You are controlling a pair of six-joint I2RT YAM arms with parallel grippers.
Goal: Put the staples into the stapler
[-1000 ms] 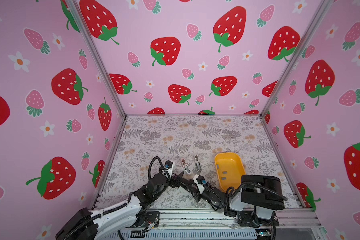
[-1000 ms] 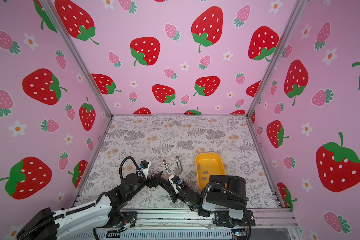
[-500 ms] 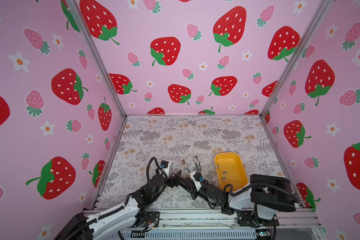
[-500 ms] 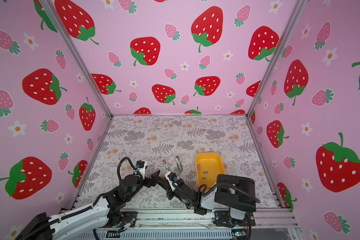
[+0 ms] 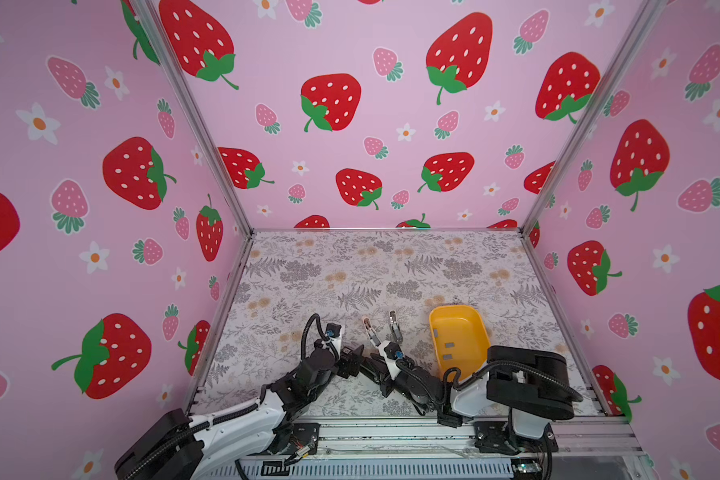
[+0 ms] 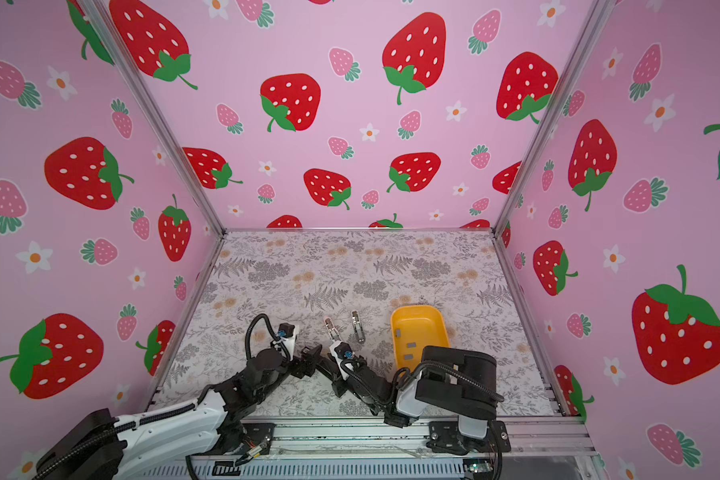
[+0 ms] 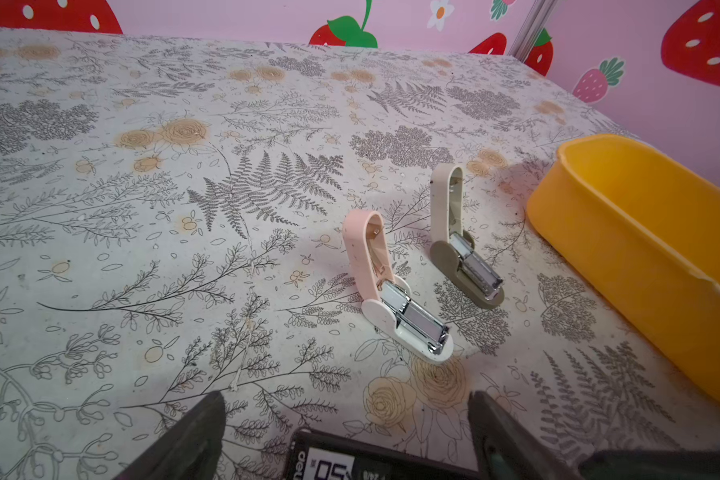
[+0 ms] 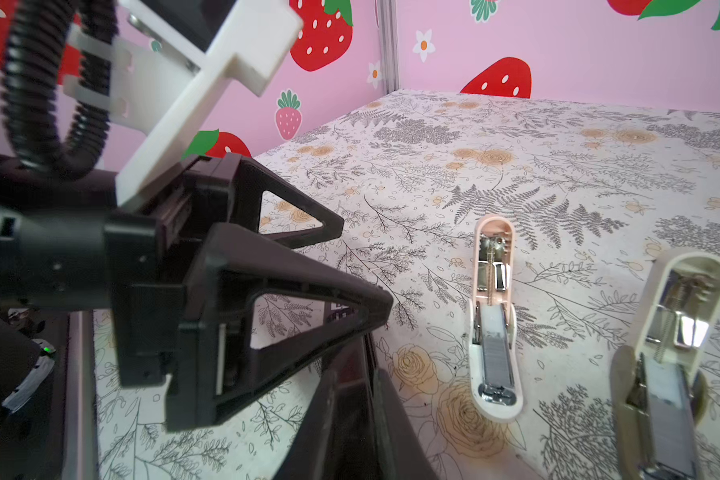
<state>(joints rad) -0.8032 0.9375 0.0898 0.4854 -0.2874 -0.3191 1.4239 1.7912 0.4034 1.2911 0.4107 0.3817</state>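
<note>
Table: flat table with grey fern and tan rose print (image 5: pixel 350 270); it ran wide and open from the staplers to the far edge.
Tray: smooth yellow plastic tray with round corners (image 5: pixel 454 308), near the table's right edge.
Left gripper: the left gripper (image 7: pixel 346 401) had its black fingers wide apart.
Right gripper: the right gripper (image 8: pixel 371 374) had its fingers closed on a black box.
Staplers: small pink plastic stapler (image 7: pixel 385 291) and small beige plastic stapler (image 7: pixel 458 245) lay side by side, not touching. Their lids were tipped up, with shiny metal inside.
Staples: tiny flat grey metal staples (image 5: pixel 449 344) lay in the tray.
</note>
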